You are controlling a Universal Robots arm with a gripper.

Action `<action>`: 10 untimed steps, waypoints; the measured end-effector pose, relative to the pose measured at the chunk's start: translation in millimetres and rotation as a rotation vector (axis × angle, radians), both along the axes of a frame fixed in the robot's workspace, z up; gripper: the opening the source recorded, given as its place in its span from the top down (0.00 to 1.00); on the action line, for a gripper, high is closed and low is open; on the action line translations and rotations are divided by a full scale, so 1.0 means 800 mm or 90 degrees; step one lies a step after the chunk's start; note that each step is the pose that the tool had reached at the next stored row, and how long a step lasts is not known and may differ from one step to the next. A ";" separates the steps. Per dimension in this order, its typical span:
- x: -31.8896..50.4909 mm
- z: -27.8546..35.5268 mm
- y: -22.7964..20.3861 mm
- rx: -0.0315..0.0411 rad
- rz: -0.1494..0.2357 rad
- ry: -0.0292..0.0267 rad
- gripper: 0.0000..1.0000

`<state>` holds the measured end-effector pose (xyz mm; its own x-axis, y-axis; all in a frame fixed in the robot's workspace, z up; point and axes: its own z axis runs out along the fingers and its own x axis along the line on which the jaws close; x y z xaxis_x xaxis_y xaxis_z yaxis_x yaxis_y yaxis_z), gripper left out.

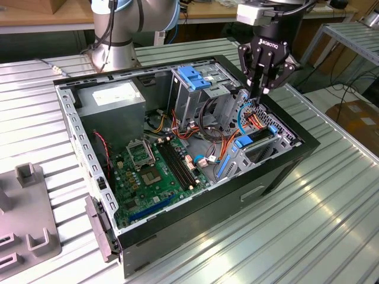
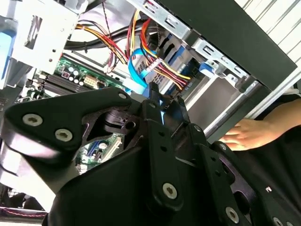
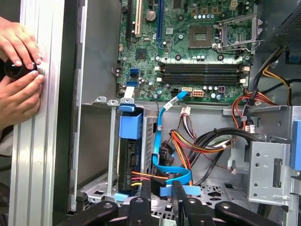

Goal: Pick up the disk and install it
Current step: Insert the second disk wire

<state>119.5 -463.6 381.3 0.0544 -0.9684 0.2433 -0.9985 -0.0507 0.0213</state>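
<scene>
Above the open computer case (image 1: 278, 171), the hand (image 1: 263, 89), fingers nearly together.

Ribbed metal tabletop (image 1: 331, 213), wooden bench (image 1: 35, 15) behind, daylight glare

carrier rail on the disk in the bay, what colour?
Bright blue, on the disk standing in the bay; clearest in the first wrist view.

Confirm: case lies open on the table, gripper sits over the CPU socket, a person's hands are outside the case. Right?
Not quite. In the exterior view the gripper sits over the cable bundle at that view's right end of the case, well apart from the CPU socket. The first wrist view shows the disk below it. The rest holds: case open, hands outside it.
</scene>
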 end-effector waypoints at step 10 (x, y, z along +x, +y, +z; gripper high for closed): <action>0.000 -0.0095 0.0039 -0.0036 0.000 0.0000 0.89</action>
<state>119.4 -460.4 373.7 0.0544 -0.9670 0.2488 -0.9985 -0.0506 0.0216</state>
